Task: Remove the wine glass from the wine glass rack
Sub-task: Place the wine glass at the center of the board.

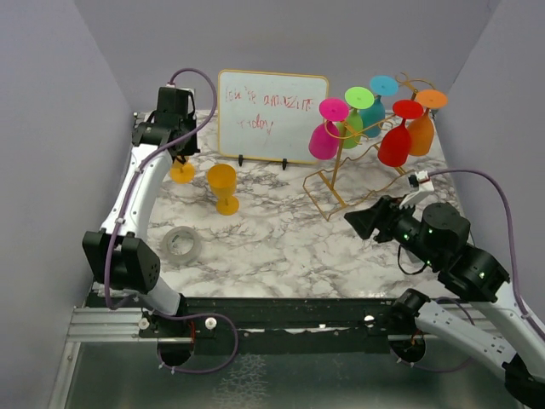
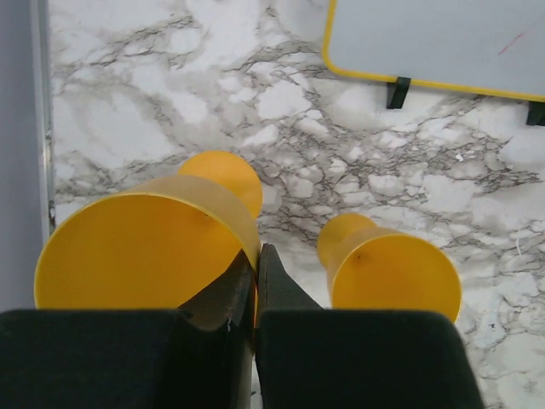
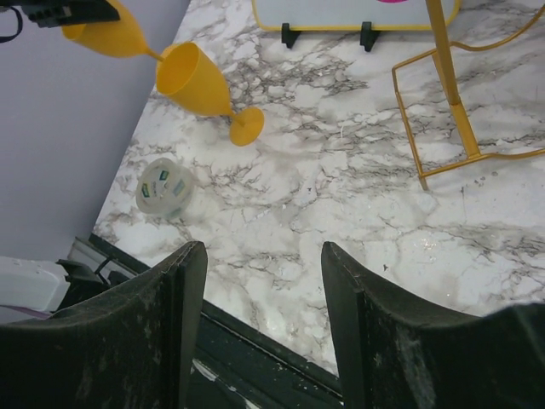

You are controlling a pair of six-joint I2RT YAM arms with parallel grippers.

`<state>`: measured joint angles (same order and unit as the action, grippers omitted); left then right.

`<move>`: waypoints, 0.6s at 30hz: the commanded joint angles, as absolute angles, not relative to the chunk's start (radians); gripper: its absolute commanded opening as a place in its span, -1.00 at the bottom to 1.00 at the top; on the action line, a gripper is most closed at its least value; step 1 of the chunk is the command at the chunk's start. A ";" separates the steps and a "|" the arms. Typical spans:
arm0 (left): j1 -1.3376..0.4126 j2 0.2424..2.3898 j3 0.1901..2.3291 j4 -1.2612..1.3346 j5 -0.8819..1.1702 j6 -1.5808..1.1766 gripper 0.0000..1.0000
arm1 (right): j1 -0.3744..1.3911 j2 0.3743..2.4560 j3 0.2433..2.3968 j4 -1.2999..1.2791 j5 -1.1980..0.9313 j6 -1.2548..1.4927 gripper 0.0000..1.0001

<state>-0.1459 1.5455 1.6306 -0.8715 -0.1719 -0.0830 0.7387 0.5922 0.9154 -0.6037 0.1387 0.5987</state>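
Here, a yellow wine glass (image 2: pixel 136 247) is pinched by its rim between the clenched fingers of the left end effector (image 2: pixel 255 256). It is held tilted, well to the left of the wine glass rack (image 3: pixel 453 85) and fully clear of its wires. Whether its foot touches the counter (image 1: pixel 281 247) cannot be told. A second yellow wine glass (image 1: pixel 223 186) is seen upright on the counter, just beside the held one and on its rack-facing side, also well left of the rack.

On the rack, five glasses are hung upside down: a magenta wine glass (image 1: pixel 324 141), a green wine glass (image 1: pixel 351 128), a teal wine glass (image 1: pixel 373 111), a red wine glass (image 1: pixel 394 145) and an orange wine glass (image 1: pixel 420 132).

The right end effector (image 1: pixel 362 220) is held near the front of the rack's base. Its jaws are spread apart, nothing is gripped between them, and no wire is touched.

A white board (image 1: pixel 272 115) is propped just left of the rack, and a tape roll (image 1: pixel 181 244) lies well to the rack's front left.
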 commanded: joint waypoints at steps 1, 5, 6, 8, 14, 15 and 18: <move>-0.144 1.634 1.689 -0.828 -0.066 -0.076 -1.00 | 0.743 0.570 0.996 -0.694 0.208 0.597 0.23; -0.144 1.729 1.706 -0.814 -0.041 -0.082 -1.00 | 0.742 0.532 0.990 -0.692 0.304 0.518 0.26; -0.144 1.749 1.707 -0.807 -0.038 -0.078 -1.00 | 0.742 0.513 0.974 -0.675 0.346 0.502 0.32; -0.144 1.789 1.718 -0.804 -0.032 -0.075 -1.00 | 0.742 0.472 0.944 -0.632 0.416 0.459 0.40; -0.144 1.881 1.748 -0.802 -0.010 -0.067 -1.00 | 0.742 0.402 0.931 -0.590 0.526 0.400 0.45; -0.144 1.893 1.757 -0.802 -0.011 -0.065 -1.00 | 0.742 0.397 0.931 -0.593 0.536 0.400 0.46; -0.144 1.920 1.781 -0.801 -0.002 -0.059 -1.00 | 0.742 0.392 0.919 -0.598 0.547 0.404 0.47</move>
